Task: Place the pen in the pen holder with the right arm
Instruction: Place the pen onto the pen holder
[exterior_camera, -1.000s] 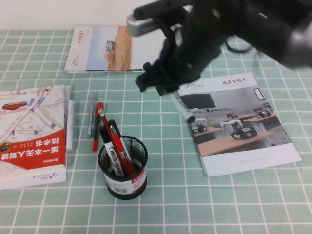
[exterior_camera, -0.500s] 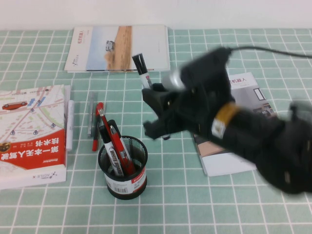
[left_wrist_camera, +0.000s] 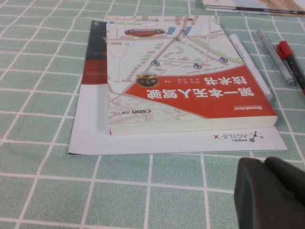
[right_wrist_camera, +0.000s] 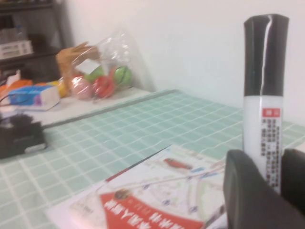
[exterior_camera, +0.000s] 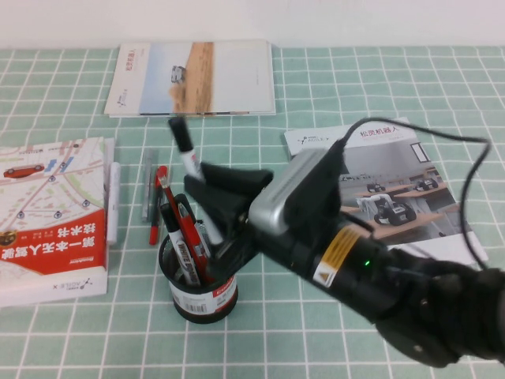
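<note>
Right gripper (exterior_camera: pixel 207 207) clamps the pen (exterior_camera: pixel 186 159) upright over the pen holder (exterior_camera: pixel 201 294) rim. Left gripper (left_wrist_camera: pixel 272 193) hovers beside the book (left_wrist_camera: pixel 183 78); finger state cannot be told.

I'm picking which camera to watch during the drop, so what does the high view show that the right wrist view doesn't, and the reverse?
Only the high view shows the pen holder with red pens in it, the right gripper above its rim, and the brochure under the right arm. The left gripper is out of view there and appears only in the left wrist view, beside the book. Only the right wrist view shows the shelf and bagged items beyond the table. Both show the pen clamped in the right gripper, and the book with its red cover.
</note>
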`<state>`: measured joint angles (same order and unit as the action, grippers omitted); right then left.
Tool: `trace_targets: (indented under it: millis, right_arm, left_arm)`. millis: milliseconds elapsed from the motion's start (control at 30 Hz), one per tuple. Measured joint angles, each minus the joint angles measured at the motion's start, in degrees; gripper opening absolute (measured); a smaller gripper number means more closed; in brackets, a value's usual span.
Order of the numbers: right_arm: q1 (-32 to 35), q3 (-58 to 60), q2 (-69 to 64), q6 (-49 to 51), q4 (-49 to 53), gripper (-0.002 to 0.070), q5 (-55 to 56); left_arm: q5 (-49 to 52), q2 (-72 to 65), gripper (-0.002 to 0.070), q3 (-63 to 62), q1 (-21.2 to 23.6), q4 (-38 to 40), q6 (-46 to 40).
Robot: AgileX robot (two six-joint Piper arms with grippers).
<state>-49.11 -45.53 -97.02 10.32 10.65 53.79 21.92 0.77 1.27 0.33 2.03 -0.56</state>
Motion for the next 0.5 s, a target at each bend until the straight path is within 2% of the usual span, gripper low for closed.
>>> trace_targets:
  millis: [500]
  right_arm:
    - [0.0,0.0,-9.6,0.5,2.7,0.011,7.6]
  left_arm:
    - [0.0,0.0,-0.0004,0.0,0.0,0.0,0.0]
